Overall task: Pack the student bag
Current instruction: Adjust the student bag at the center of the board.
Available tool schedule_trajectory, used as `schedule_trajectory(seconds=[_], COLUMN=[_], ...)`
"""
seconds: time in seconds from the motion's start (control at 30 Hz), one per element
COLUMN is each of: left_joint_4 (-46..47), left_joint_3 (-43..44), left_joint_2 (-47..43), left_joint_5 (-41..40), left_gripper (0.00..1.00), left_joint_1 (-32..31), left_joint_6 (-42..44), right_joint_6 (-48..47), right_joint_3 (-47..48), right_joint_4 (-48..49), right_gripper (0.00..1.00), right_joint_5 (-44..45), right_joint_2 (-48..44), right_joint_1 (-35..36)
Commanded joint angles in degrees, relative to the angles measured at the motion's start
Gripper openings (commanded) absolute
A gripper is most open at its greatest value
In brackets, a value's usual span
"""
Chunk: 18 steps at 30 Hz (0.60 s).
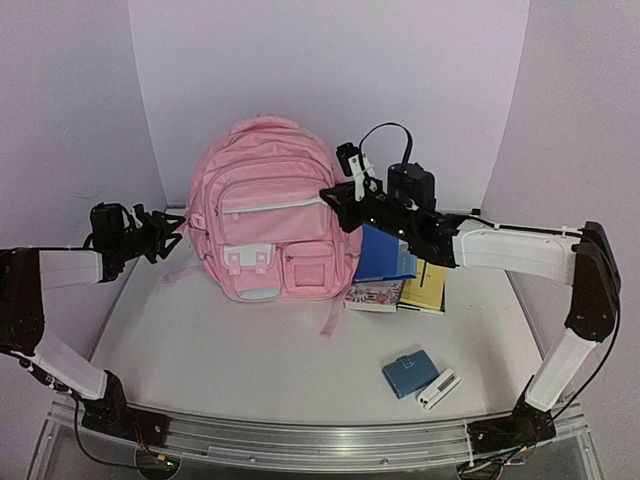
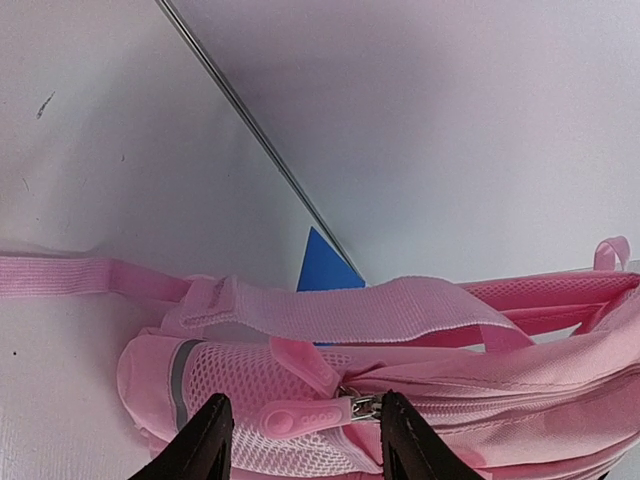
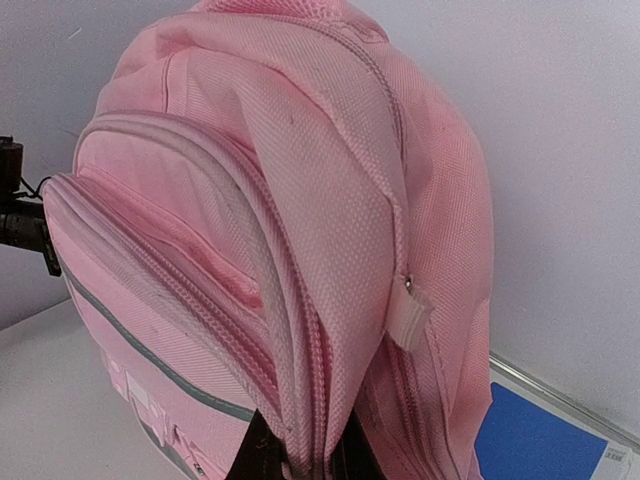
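Backpack (image 1: 262, 170) upright, front nearward

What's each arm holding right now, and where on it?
Right gripper: shut on the student bag, pinching a fabric fold at its side seam. Left gripper: open, holding nothing; zipper pull ahead of its jaws.

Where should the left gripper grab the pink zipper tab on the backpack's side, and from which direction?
Grip the pink zipper tab at its rounded free end, clear of the metal slider. It lies flat on the student bag's mesh side, spanning the open left gripper's gap, so come straight in from that side, probably turning the wrist to pinch its narrow width.
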Motion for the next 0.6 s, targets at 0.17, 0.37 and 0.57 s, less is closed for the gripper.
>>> schedule_trajectory(seconds=[0.17, 0.37, 0.57], left_joint_4=[8.84, 9.97, 10.23], left_joint_3=[0.33, 0.13, 0.08], left_joint_2=[3.49, 3.52, 1.91], left_joint_5=[3.63, 4.25, 4.3], left_gripper=[0.48, 0.48, 0.43], left_joint_1=[0.09, 0.09, 0.06], left_joint_6=[-3.74, -4.79, -5.36], right_joint_6=[2.11, 2.2, 2.2], right_joint_3=[2.22, 2.19, 2.17], right_joint_4=[10.49, 10.36, 10.31], right_gripper=[0.0, 0.0, 0.0], right_joint_5=[-1.9, -1.98, -1.88], right_joint_2=[-5.8, -5.95, -5.87], right_joint_1=[-0.07, -0.09, -0.11])
